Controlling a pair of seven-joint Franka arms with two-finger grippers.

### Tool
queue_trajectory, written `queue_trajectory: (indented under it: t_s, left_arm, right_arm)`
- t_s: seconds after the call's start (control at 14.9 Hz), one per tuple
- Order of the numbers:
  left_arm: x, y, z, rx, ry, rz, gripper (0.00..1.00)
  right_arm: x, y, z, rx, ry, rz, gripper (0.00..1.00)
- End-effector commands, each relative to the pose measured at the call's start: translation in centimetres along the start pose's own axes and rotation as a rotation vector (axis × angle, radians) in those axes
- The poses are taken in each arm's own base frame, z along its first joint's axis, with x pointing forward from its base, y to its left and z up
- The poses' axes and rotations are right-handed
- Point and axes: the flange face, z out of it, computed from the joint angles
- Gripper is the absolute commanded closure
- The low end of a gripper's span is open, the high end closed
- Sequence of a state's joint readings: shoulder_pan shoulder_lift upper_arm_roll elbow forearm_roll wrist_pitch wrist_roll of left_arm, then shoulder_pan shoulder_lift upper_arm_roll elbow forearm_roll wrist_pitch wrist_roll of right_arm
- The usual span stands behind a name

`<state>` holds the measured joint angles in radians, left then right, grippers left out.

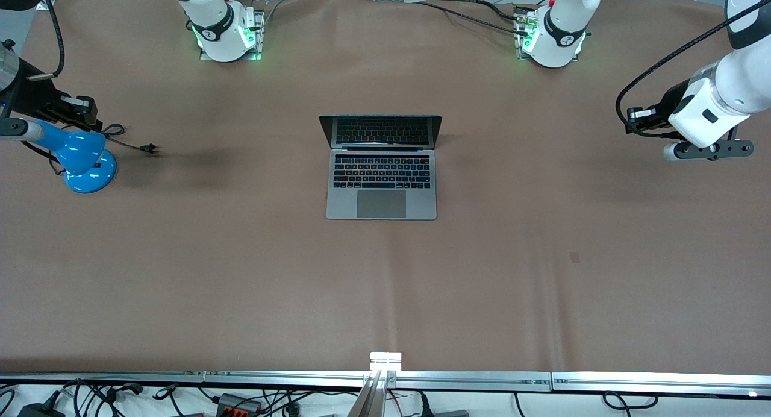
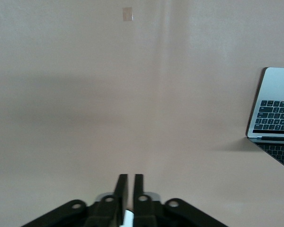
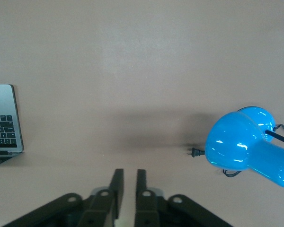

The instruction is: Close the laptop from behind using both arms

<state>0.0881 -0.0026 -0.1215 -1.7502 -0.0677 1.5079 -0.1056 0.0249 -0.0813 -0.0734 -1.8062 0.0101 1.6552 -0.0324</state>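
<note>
Sitting mid-counter, the laptop (image 1: 381, 167) was open, dark screen upright and facing the front camera, keyboard and trackpad on show. Both arms hung way out at the counter's (image 1: 241, 272) ends. The left gripper (image 2: 129, 191) hovered over bare counter at its end, fingers nearly together, holding nothing. The right gripper (image 3: 128, 187) was over its own end, by a blue lamp (image 1: 84, 158) with its plug (image 1: 150, 147) loose on the counter, fingers a narrow gap apart, empty too.
</note>
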Motion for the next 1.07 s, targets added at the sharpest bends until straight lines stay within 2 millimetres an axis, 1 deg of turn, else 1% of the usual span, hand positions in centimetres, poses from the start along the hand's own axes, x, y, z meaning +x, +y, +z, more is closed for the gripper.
queue_trajectory:
  t_s: [0.0, 0.13, 0.2, 0.27, 0.34, 0.47, 0.54, 0.6, 0.67, 0.74, 0.81, 0.87, 0.94, 1.01]
  left_arm:
    - [0.1, 0.2, -0.1, -0.015, -0.044, 0.034, 0.99]
    - [0.2, 2.1, 0.5, -0.04, -0.05, 0.061, 0.99]
    - [0.3, 3.0, 1.0, -0.106, -0.061, 0.055, 1.0]
    - [0.7, 3.5, 2.0, -0.164, -0.057, 0.048, 1.0]
    - [1.0, 3.9, 2.8, -0.178, -0.046, 0.046, 1.0]
    - [0.3, 7.7, 5.0, -0.161, -0.055, 0.122, 1.0]
    - [-0.1, 9.2, 6.8, -0.156, -0.086, 0.145, 1.0]
    - [-1.0, 11.6, 9.0, -0.17, -0.111, 0.164, 1.0]
    - [-2.1, 13.9, 11.3, -0.193, -0.13, 0.181, 1.0]
    - [-3.5, 15.5, 13.2, -0.225, -0.129, 0.173, 1.0]
    - [-5.3, 16.8, 15.3, -0.259, -0.118, 0.153, 1.0]
    - [-7.3, 18.6, 16.9, -0.27, -0.108, 0.162, 1.0]
    - [-9.7, 20.6, 18.3, -0.26, -0.099, 0.182, 1.0]
    - [-11.3, 22.5, 18.9, -0.253, -0.102, 0.181, 1.0]
  right_arm:
    - [-0.5, -0.4, 0.2, 0.005, -0.021, -0.002, 1.0]
    - [-1.1, -1.1, 1.5, 0.018, -0.096, -0.009, 1.0]
    - [-1.1, -1.4, 2.1, 0.036, -0.13, -0.017, 1.0]
    - [-1.3, -1.9, 3.3, 0.06, -0.192, -0.028, 1.0]
    - [-1.3, -3.0, 4.9, 0.084, -0.255, -0.045, 1.0]
    - [-2.2, -6.7, 8.3, 0.133, -0.343, -0.083, 1.0]
    - [-2.9, -8.1, 10.2, 0.205, -0.376, -0.077, 1.0]
    - [-3.5, -9.5, 12.4, 0.283, -0.394, -0.064, 1.0]
    - [-4.2, -12.2, 14.0, 0.288, -0.391, -0.098, 1.0]
    - [-4.8, -15.1, 15.1, 0.276, -0.379, -0.145, 1.0]
    - [-5.5, -17.7, 16.1, 0.267, -0.372, -0.172, 1.0]
    - [-6.6, -20.8, 17.2, 0.253, -0.362, -0.167, 1.0]
    - [-8.0, -24.1, 18.1, 0.23, -0.35, -0.181, 1.0]
    - [-9.5, -27.8, 18.8, 0.203, -0.333, -0.18, 1.0]
